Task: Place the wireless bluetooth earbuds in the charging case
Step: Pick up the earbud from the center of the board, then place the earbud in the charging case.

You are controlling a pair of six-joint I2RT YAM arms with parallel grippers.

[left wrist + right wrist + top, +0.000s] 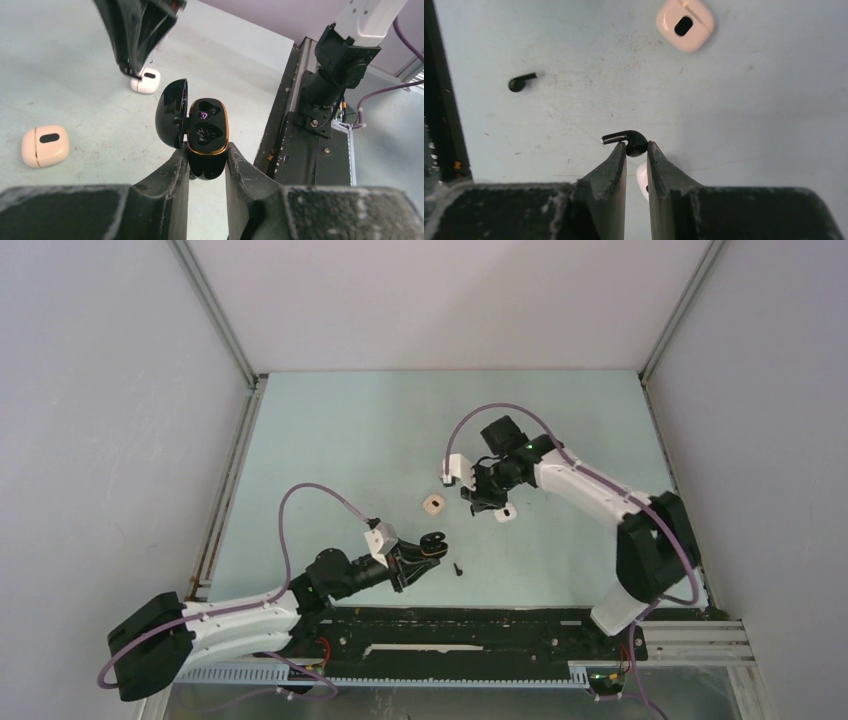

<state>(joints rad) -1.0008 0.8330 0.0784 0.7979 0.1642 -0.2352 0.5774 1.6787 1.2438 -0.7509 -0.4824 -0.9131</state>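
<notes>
L gripper (207,156) pinched open glossy black gold-rimmed charging case (192,132), wells (207,134) empty. R gripper (636,150) pinched small black short-stemmed plastic earbud (633,139); 2nd black bud (520,82) lay loose. None inserted yet.

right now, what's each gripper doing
left gripper: closed, holding the open black charging case
right gripper: closed, pinching a black earbud
</notes>
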